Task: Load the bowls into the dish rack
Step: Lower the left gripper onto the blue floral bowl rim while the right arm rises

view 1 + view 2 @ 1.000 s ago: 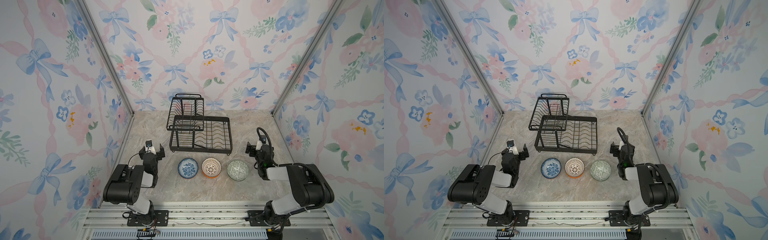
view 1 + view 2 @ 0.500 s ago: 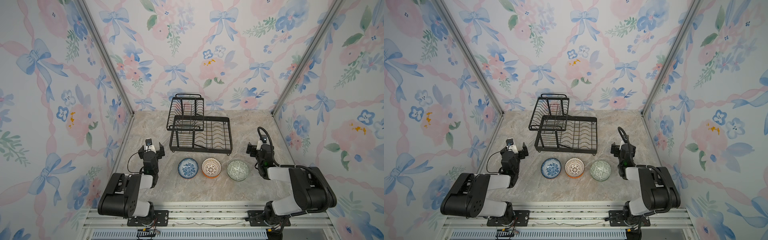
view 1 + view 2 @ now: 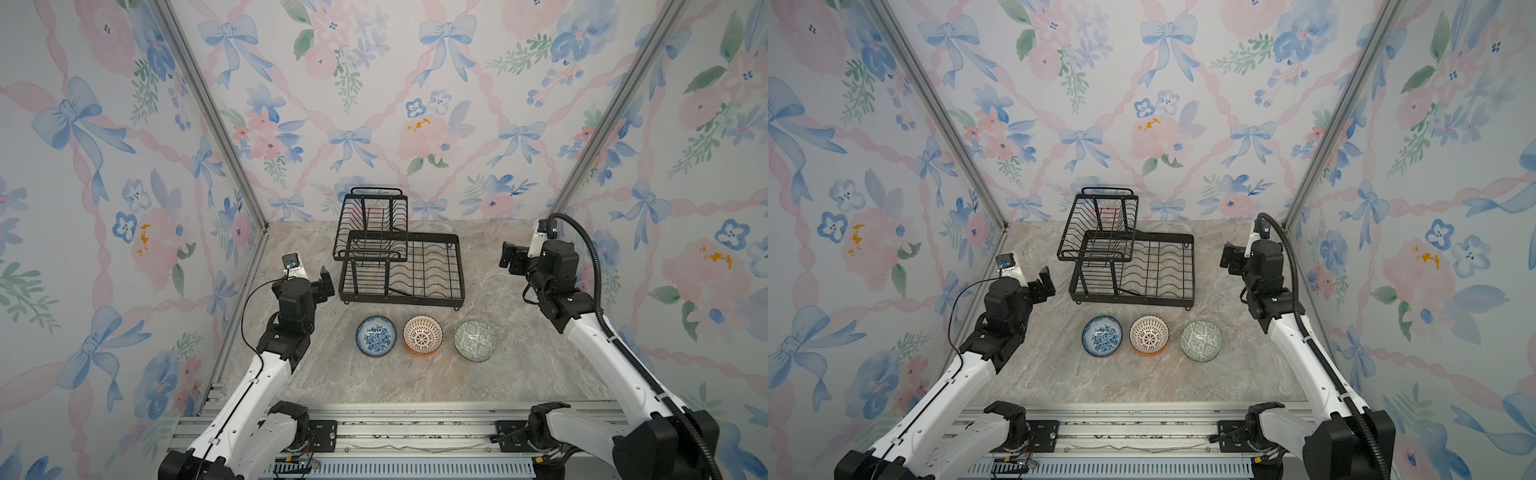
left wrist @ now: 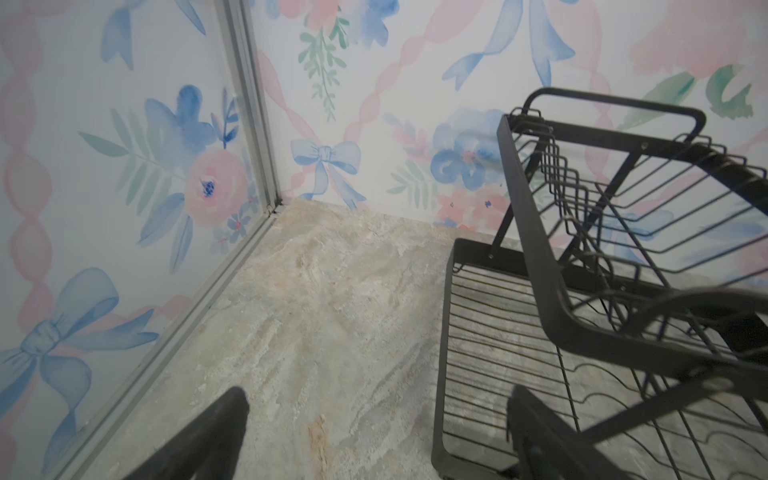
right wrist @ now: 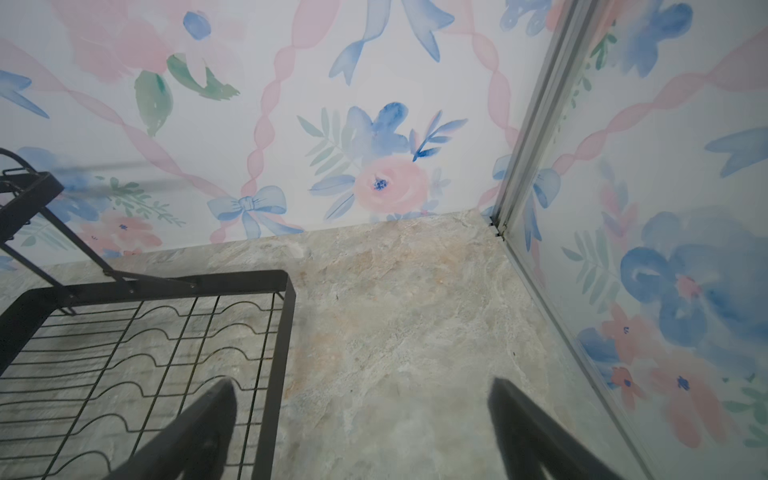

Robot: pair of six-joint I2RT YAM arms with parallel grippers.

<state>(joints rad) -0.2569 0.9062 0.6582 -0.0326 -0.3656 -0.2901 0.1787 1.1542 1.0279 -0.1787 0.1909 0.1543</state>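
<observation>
Three bowls are sitting in a row on the marble tabletop (image 3: pixel 374 386), just in front of the empty dish rack (image 3: pixel 419 270): blue floral bowl (image 3: pixel 376 336), lattice bowl (image 3: pixel 422 333) with orange showing beneath it, grey-green bowl (image 3: pixel 475 340). They are probably glazed ceramic: rigid, slick, chippable. Pinching one across its rim wall looks the best hold. Both the left gripper (image 4: pixel 376 390) and the right gripper (image 5: pixel 361 380) are hanging spread wide and empty, flanking the rack.

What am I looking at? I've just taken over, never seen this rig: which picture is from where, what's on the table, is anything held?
Two robot arms work over a table. Two pictures come from two cameras overhead; the other two from cameras on the arms' wrists. On the table: a wire dish rack, and in front of it, in a row, a blue bowl, a lattice bowl and a green bowl. The left gripper and right gripper are both open and hold nothing.
</observation>
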